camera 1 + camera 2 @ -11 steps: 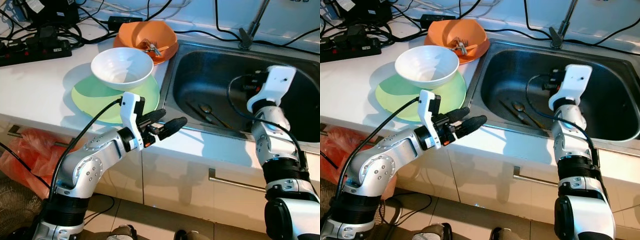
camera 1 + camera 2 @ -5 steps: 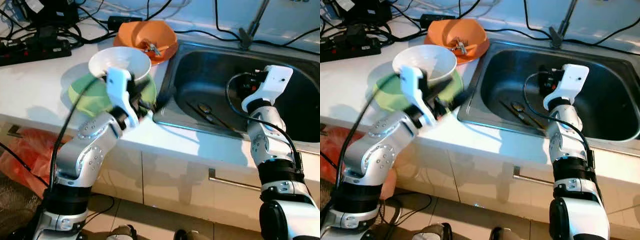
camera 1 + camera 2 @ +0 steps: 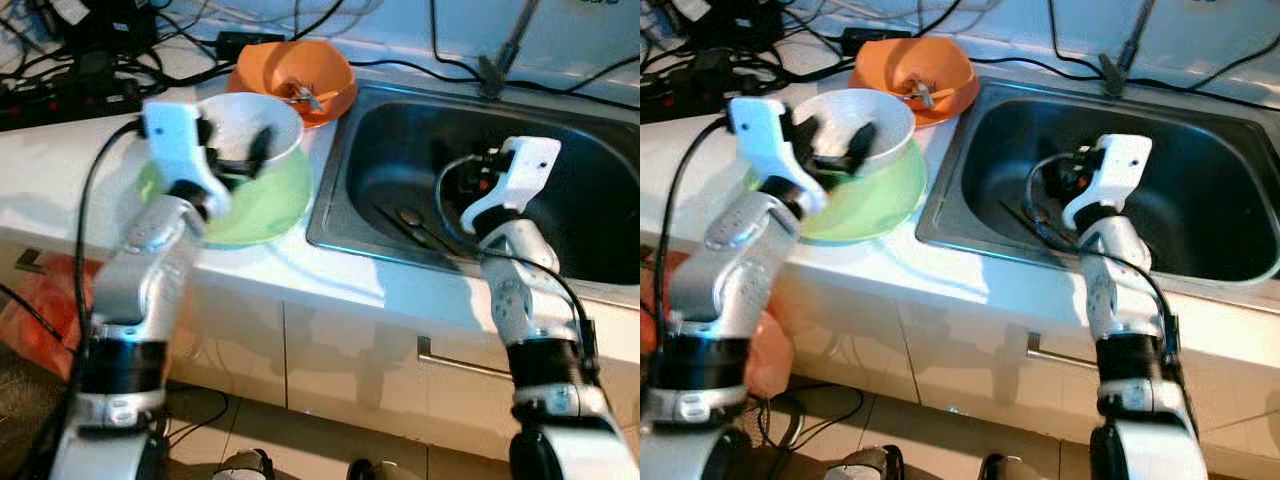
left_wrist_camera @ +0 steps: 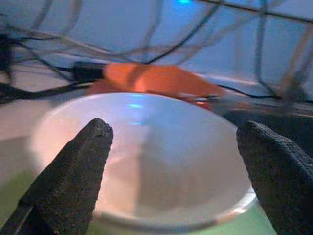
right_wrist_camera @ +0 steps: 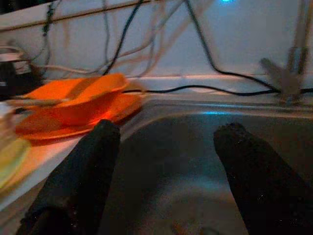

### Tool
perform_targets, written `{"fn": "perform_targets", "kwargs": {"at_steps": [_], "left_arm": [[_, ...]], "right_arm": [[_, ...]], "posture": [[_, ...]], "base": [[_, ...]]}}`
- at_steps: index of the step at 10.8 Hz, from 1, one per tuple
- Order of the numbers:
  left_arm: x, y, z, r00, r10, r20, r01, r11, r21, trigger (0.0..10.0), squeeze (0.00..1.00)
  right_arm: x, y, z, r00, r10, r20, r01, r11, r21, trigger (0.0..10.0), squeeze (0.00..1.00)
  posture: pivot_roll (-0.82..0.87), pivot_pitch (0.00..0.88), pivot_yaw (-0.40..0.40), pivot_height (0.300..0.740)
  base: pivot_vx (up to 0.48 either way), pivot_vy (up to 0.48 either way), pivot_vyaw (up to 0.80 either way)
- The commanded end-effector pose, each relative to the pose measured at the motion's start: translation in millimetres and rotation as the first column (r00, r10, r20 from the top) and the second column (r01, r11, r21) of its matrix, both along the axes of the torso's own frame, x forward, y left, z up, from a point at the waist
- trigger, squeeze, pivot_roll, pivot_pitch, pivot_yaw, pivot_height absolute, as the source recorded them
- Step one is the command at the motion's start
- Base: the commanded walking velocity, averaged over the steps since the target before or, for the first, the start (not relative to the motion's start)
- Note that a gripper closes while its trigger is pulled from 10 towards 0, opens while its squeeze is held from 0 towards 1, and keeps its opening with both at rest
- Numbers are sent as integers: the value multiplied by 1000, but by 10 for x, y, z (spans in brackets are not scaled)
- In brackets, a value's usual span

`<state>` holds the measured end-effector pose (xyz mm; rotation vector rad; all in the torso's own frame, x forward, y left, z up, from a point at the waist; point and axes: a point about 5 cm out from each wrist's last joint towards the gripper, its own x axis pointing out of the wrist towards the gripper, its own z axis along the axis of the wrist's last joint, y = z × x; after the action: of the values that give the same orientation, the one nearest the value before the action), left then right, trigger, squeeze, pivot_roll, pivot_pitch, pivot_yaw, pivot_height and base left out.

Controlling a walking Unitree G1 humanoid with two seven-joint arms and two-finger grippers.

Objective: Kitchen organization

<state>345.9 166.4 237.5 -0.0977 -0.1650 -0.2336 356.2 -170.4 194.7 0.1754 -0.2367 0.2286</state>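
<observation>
A white bowl (image 3: 252,122) sits on a green plate (image 3: 268,198) on the white counter, left of the steel sink (image 3: 392,140). My left gripper (image 3: 833,143) is open and hovers over the bowl's near rim; in the left wrist view (image 4: 174,126) the bowl (image 4: 146,147) lies between its spread fingers. Behind it an orange bowl (image 3: 297,72) holds a utensil (image 3: 304,96). My right gripper (image 5: 169,127) is open, over the sink basin, empty. A spoon (image 3: 411,218) and other cutlery lie on the sink floor.
A power strip and tangled cables (image 3: 70,75) crowd the counter's back left. The faucet (image 3: 500,50) rises behind the sink. A red bag (image 3: 38,312) hangs below the counter at left. A cabinet handle (image 3: 462,362) runs under the sink.
My left arm swung up from the counter's front edge to over the white bowl. The right arm shifted slightly left over the sink.
</observation>
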Motion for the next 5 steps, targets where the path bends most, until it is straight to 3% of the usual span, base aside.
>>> {"fn": "perform_targets", "kwargs": {"at_steps": [1, 3, 5], "left_arm": [[42, 37, 71, 999, 39, 16, -39, 999, 6, 10000, 0], [131, 228, 55, 985, 164, -50, -167, 984, -59, 10000, 0], [192, 291, 56, 975, 196, -103, -206, 974, -93, 10000, 0]], "right_arm": [[-40, 42, 38, 999, 39, 12, -39, 999, -6, 10000, 0], [-94, 87, 5, 998, 65, 5, -65, 998, -19, 10000, 0], [-123, 99, -11, 997, 74, -2, -74, 997, -19, 10000, 0]], "posture": [[96, 121, -45, 740], [94, 123, -36, 740], [96, 126, -32, 740]], "base": [[0, 0, 0], [0, 0, 0], [0, 0, 0]]}}
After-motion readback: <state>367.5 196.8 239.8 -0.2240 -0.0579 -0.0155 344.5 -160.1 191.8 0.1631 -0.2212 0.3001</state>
